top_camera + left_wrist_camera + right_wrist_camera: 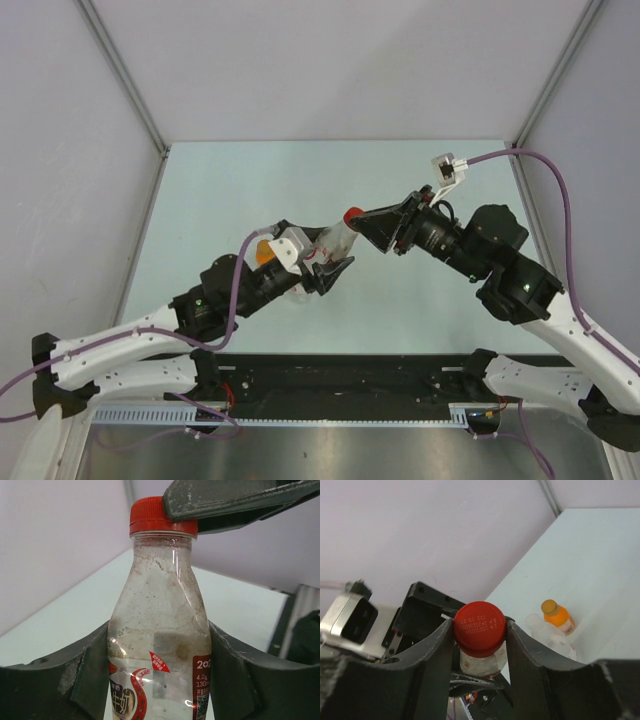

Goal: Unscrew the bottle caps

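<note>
Left gripper [322,262] was closed on the clear plastic bottle with a reddish label band [160,630]. One finger [85,680] pressed each side of the body at label height. In the top view this bottle sat near the middle of the pale table [250,190], between the two arms, with its neck pointing toward the far right.

Right gripper [368,222] was clamped on the red screw cap [479,627]. One dark finger [432,655] touched the cap's left side and the other its right side, with no gap visible on either side. The cap sat on the bottle neck; the left wrist view showed its lower ring against the shoulder of the bottle.

Two further bottles were on the table to the left of the held bottle, close to the left gripper:
- Orange-filled plastic bottle [561,620], with its orange cap [549,606] in place.
- Plain clear plastic bottle [550,637], just beside the orange one – its cap could not be made out.

In the top view both were partly hidden by the left wrist.
</note>
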Robot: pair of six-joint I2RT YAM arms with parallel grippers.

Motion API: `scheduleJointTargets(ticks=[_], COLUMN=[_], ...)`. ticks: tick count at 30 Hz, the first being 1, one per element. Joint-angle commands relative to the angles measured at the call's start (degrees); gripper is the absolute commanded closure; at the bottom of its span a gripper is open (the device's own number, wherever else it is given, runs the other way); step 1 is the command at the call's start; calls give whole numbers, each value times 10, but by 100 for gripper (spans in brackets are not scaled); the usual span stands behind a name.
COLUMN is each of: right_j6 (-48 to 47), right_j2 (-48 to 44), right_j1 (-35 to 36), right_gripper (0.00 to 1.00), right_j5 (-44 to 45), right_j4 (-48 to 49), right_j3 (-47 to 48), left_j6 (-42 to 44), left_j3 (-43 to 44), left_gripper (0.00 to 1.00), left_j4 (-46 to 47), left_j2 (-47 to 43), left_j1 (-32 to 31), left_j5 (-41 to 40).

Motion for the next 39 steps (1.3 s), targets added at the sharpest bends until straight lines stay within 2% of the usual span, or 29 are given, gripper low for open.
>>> scheduleJointTargets(ticks=[1, 8, 14, 19, 29, 34, 39], right_j6=[-65, -122, -181, -197, -206, -209, -226], right_j2=[0, -8, -29, -34, -41, -38, -36], right_j1=[-24, -33, -42, -59, -109, -124, -126], right_gripper=[100, 100, 100, 100, 100, 100, 100], right_j5=[-53, -152, -283, -374, -489, -558, -608], right_j4=[47, 58, 73, 74, 67, 72, 69], right_j3=[-9, -9, -14, -15, -14, -15, -14], left_j6=[-89, -152, -264, -323, -418, -489, -601], left_j3=[42, 95, 96, 93, 97, 96, 89], left_gripper=[100, 100, 100, 100, 100, 100, 100], left_j4=[12, -16, 55, 125, 208, 305, 446], left_j2=[-32, -1, 39, 67, 106, 139, 170], left_j1=[32, 81, 136, 158, 190, 191, 191], left_j5=[308, 471, 636, 700, 800, 855, 880])
